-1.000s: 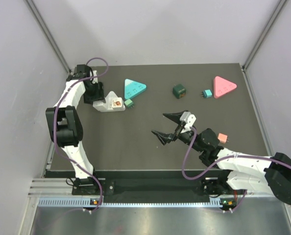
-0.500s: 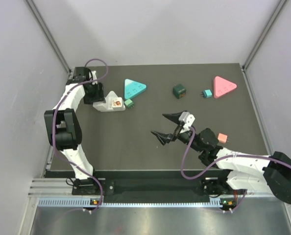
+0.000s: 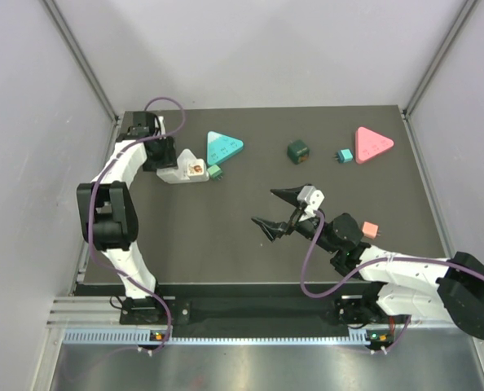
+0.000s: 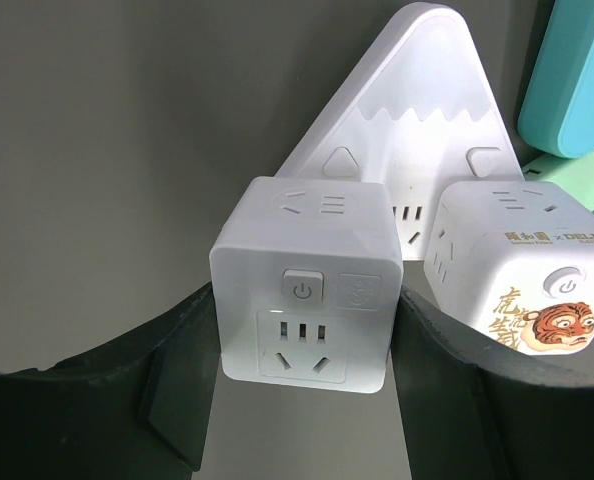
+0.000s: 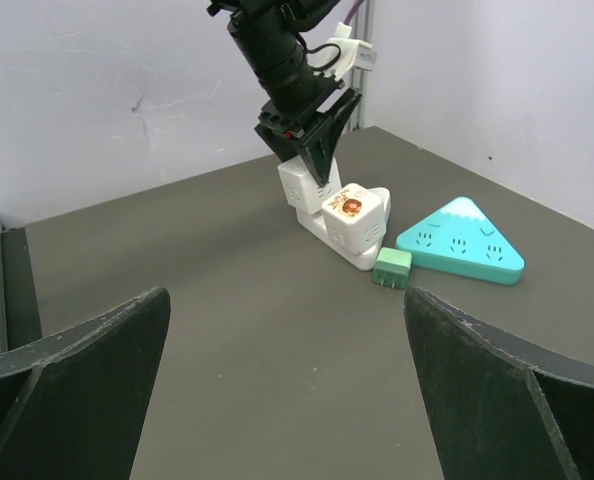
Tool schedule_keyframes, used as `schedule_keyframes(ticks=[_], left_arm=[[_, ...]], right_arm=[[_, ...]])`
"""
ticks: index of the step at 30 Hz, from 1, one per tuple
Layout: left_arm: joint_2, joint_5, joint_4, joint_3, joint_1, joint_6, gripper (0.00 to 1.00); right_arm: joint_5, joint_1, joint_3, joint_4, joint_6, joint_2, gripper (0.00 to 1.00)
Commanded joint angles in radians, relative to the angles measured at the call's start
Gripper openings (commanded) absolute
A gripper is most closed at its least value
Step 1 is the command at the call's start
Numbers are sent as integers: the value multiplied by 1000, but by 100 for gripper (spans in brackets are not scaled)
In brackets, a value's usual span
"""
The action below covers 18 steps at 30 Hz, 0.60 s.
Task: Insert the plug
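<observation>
My left gripper [image 3: 162,155] is shut on a white cube plug [image 4: 302,300], its fingers [image 4: 177,370] pressed against both sides. The cube sits at the near corner of the white triangular power strip [image 4: 407,110]; I cannot tell how deep it sits. A second white cube with a tiger print [image 4: 517,270] stands on the same strip [image 3: 181,173]. The right wrist view shows the left gripper [image 5: 312,150] over the held cube [image 5: 299,185]. My right gripper [image 3: 277,210] is wide open and empty above mid-table.
A small green plug [image 3: 214,171] lies beside the white strip, with a teal triangular strip [image 3: 224,147] behind it. A dark green cube [image 3: 298,151], a teal plug [image 3: 345,155] and a pink triangular strip [image 3: 373,144] lie at the back right. A salmon plug [image 3: 370,230] lies by the right arm.
The left wrist has shifted slightly toward the right with the cube still in its grip. The right arm has not moved.
</observation>
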Motion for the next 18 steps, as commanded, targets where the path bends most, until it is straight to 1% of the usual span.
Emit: schedule_keyframes(ticks=[1, 2, 4, 7, 15, 16, 18], left_arm=[[107, -49, -32, -93, -25, -23, 0], [108, -50, -28, -101, -25, -24, 0], [120, -96, -29, -101, -26, -29, 0], [139, -103, -35, -95, -25, -33, 0], [226, -126, -118, 7, -26, -27, 0], [232, -130, -127, 23, -52, -27, 0], [264, -149, -162, 45, -56, -29, 0]], right_arm=[[-2, -10, 25, 26, 3, -1, 100], [-2, -10, 25, 26, 5, -2, 100], [-2, -11, 25, 26, 8, -7, 100], [-2, -13, 22, 27, 14, -9, 100], [-8, -19, 15, 36, 34, -9, 100], [-8, -20, 17, 38, 39, -6, 100], [-12, -20, 15, 41, 46, -2, 100]])
